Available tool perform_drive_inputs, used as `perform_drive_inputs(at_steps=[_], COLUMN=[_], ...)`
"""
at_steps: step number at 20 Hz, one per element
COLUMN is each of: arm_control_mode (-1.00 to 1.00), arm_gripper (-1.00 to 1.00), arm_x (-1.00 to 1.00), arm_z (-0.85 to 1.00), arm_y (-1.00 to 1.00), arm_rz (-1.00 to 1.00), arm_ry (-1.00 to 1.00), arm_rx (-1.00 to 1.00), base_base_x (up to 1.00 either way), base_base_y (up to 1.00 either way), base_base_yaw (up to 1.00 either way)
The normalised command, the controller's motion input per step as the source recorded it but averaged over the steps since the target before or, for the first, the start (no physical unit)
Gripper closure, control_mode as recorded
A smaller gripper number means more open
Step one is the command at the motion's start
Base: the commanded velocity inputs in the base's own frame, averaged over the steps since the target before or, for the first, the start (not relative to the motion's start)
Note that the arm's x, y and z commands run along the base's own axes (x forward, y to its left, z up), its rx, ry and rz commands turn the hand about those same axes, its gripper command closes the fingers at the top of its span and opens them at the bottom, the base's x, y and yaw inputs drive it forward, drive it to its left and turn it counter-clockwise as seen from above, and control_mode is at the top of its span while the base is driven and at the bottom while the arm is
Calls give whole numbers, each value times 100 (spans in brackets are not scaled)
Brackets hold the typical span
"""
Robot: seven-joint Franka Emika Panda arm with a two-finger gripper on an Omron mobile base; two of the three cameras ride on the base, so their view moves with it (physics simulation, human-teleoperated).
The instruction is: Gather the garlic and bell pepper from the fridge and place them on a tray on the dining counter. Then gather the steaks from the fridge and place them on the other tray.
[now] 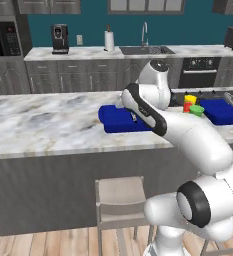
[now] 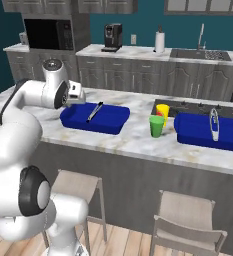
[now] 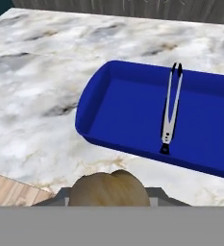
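Observation:
The garlic (image 3: 108, 185), a tan lumpy bulb, sits at the bottom of the hand view with my gripper (image 3: 109, 196) shut on it. It hangs over the marble dining counter (image 1: 43, 125), just short of the near left corner of a blue tray (image 3: 128, 110). Metal tongs (image 3: 171, 108) lie in that tray. From the right base view, my hand (image 2: 77, 96) hovers at the left end of the same tray (image 2: 110, 120). A second blue tray (image 2: 198, 131) with tongs (image 2: 214, 124) lies further right. The fridge, bell pepper and steaks are out of view.
A green cup (image 2: 156, 125) and a yellow cup (image 2: 162, 111) stand between the two trays. Two stools (image 2: 188, 215) (image 1: 120, 197) stand against the counter's near side. Behind are the kitchen worktop with a sink (image 1: 145, 49), coffee machine (image 1: 60, 38) and microwave (image 2: 48, 34).

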Motion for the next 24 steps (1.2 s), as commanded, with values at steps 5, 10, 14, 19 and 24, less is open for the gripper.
perform_drive_inputs(at_steps=[5,10,14,19,24], arm_control_mode=[-100,-100,-100,-100,-100], arm_gripper=[100,100,100,100,100], arm_x=[43,30,10,2,26], arm_z=[-23,-30,-28,-20,-15], arm_y=[9,6,0,0,0], arm_rz=[0,-1,-4,-5,-3], arm_ry=[1,4,5,5,1], arm_rx=[0,0,0,0,0], base_base_x=[0,0,0,0,0], base_base_y=[0,0,0,0,0], base_base_yaw=[0,0,0,0,0])
